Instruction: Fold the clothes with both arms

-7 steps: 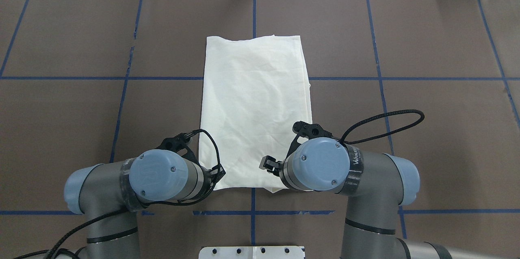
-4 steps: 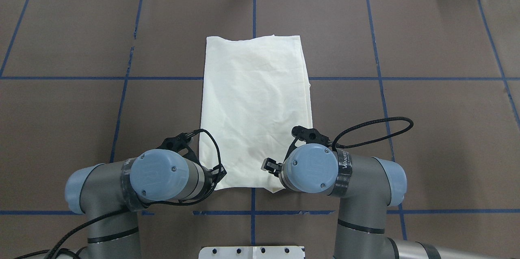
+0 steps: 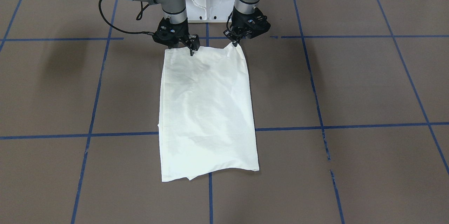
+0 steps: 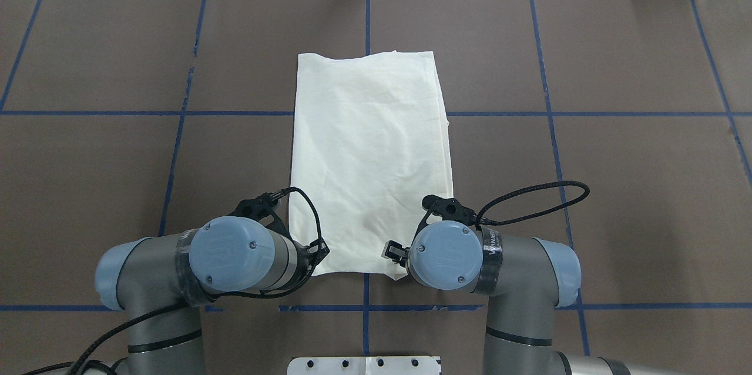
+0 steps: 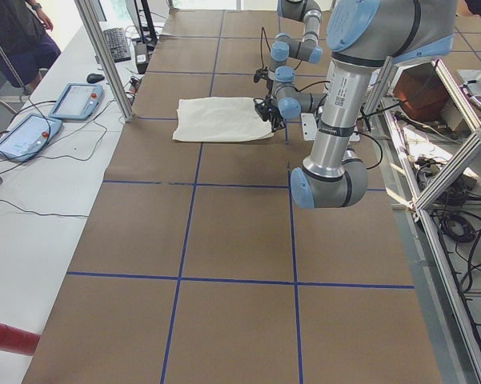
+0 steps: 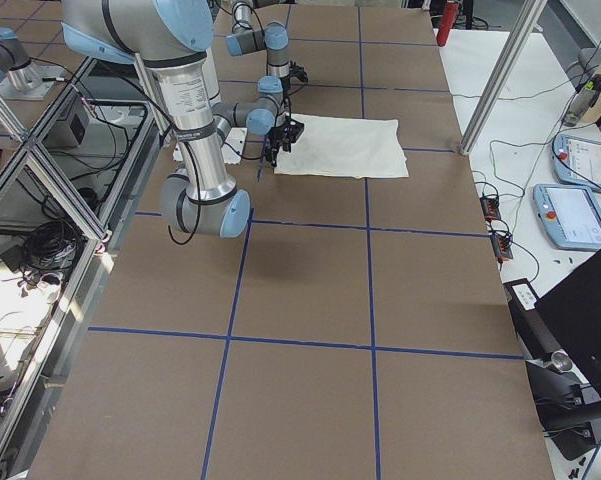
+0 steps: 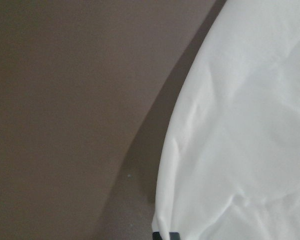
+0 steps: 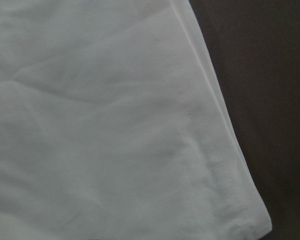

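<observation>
The cream shirt (image 3: pixel 207 111) (image 4: pixel 370 151) lies folded into a long rectangle in the middle of the table, plain side up. My left gripper (image 3: pixel 235 42) is at its near corner, shut on the cloth. That corner stands slightly raised and casts a shadow in the left wrist view, where the shirt (image 7: pixel 239 125) fills the right half. My right gripper (image 3: pixel 186 49) hangs low over the other near corner, fingers apart and pointing down at the edge. The right wrist view shows the shirt (image 8: pixel 115 125) close up. From overhead both wrists hide the fingertips.
Brown table cover with blue tape lines (image 4: pixel 546 113) all round the shirt. The white robot base (image 3: pixel 209 2) stands just behind the grippers. The side views show teach pendants (image 5: pixel 72 100) on the white bench and a person (image 5: pixel 20 32) at its far end.
The right arm has come down and shifted a little toward the shirt's near edge, its cable loop pulling in. The left arm and the shirt have stayed put.
</observation>
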You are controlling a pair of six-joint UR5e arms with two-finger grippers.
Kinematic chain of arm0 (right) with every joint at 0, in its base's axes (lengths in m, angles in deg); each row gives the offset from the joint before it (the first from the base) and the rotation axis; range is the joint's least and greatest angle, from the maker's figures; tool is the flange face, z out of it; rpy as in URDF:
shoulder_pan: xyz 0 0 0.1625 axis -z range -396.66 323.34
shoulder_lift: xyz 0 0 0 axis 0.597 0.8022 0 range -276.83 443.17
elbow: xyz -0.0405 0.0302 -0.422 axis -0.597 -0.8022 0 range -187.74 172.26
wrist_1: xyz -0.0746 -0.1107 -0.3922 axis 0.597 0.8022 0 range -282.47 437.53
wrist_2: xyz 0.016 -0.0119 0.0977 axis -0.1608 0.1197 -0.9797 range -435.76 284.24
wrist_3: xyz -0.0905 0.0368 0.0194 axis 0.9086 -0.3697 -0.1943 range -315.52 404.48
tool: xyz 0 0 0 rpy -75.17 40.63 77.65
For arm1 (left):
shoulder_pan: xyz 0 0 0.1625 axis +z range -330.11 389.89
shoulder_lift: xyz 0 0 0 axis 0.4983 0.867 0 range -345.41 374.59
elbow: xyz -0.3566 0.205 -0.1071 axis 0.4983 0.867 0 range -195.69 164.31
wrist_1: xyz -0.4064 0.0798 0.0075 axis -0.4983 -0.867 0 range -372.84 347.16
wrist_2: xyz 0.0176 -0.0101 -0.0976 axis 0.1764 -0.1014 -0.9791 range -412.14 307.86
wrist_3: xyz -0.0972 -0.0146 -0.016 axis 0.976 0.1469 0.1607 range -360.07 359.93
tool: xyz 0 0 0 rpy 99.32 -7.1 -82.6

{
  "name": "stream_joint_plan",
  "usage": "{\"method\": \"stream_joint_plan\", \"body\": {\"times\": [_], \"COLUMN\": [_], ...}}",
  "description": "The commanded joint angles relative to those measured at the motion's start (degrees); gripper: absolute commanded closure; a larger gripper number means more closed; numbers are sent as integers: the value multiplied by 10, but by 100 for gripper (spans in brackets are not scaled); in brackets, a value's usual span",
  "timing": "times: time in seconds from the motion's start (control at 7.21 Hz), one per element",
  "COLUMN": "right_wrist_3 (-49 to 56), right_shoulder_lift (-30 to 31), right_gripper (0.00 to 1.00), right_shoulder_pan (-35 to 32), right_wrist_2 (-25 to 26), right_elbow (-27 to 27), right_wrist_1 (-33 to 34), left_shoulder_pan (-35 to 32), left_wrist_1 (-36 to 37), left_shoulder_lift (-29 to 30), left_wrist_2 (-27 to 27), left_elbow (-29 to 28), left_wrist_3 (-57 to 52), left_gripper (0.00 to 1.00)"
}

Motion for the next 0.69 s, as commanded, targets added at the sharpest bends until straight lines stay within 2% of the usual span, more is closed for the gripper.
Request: {"method": "stream_joint_plan", "body": {"times": [0.0,0.56], "right_wrist_3": [-7,-7], "right_shoulder_lift": [1,1], "right_gripper": [0,0], "right_shoulder_pan": [4,-5], "right_wrist_2": [-1,-1], "right_elbow": [0,0], "right_wrist_1": [-1,0], "left_shoulder_pan": [0,0], "left_wrist_1": [0,0], "left_shoulder_lift": [0,1], "left_wrist_2": [-1,1], "left_elbow": [0,1], "left_wrist_3": [0,0], "left_gripper": [100,100]}}
